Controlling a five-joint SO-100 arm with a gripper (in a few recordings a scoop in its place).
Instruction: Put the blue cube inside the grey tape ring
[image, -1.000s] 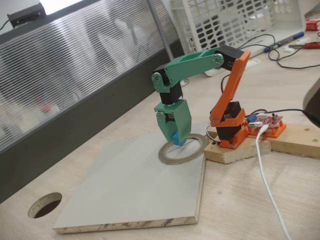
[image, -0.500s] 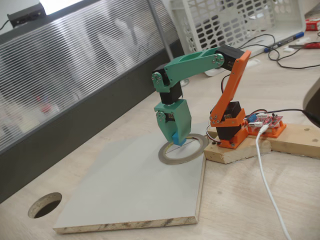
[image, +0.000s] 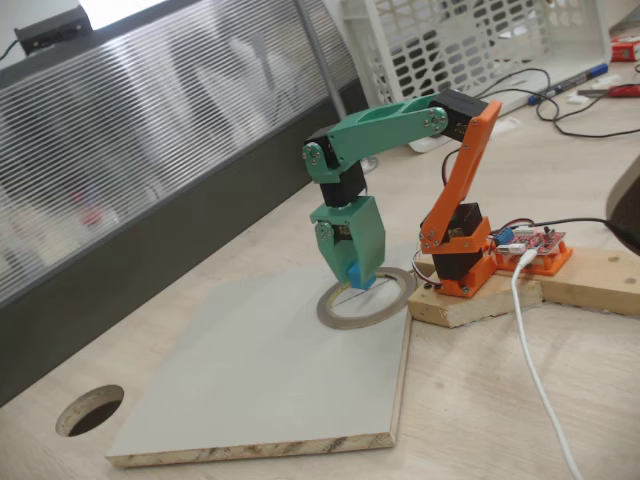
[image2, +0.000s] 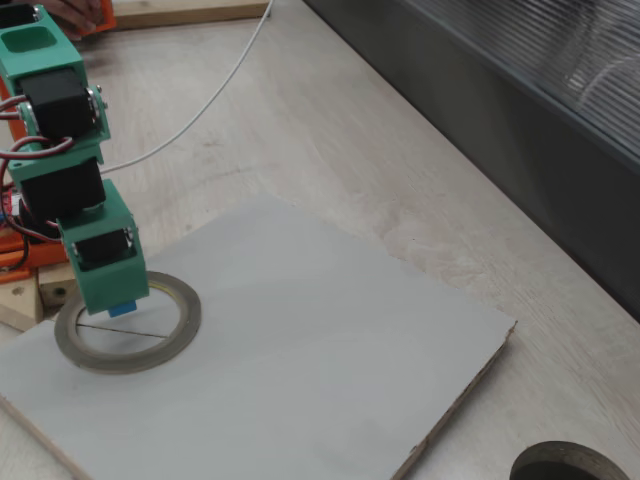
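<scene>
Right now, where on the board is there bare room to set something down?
Most of the grey board is bare, from the grey tape ring to its far corner near the round hole. It is crowded at the ring, where the tool holds the blue cube, beside the arm's wooden base.
</scene>
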